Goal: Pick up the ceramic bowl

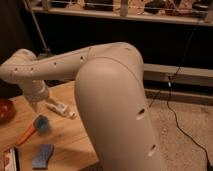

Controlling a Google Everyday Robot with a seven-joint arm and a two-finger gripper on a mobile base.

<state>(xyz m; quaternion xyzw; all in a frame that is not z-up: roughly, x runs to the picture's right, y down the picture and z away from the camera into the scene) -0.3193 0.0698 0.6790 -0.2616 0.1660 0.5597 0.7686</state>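
The ceramic bowl [5, 110] is a glossy reddish-brown bowl at the far left edge of the wooden table [65, 137], partly cut off by the frame. The gripper [35, 104] hangs from the white arm's wrist above the table, to the right of the bowl and apart from it. Just below the gripper lies the blue scoop [41, 123] with its orange handle.
A white wrapped packet [59, 107] lies right of the gripper. A blue sponge [43, 155] and a printed packet [11, 160] sit near the table's front edge. The arm's big white elbow [117, 110] fills the middle. A dark shelf and cables stand behind.
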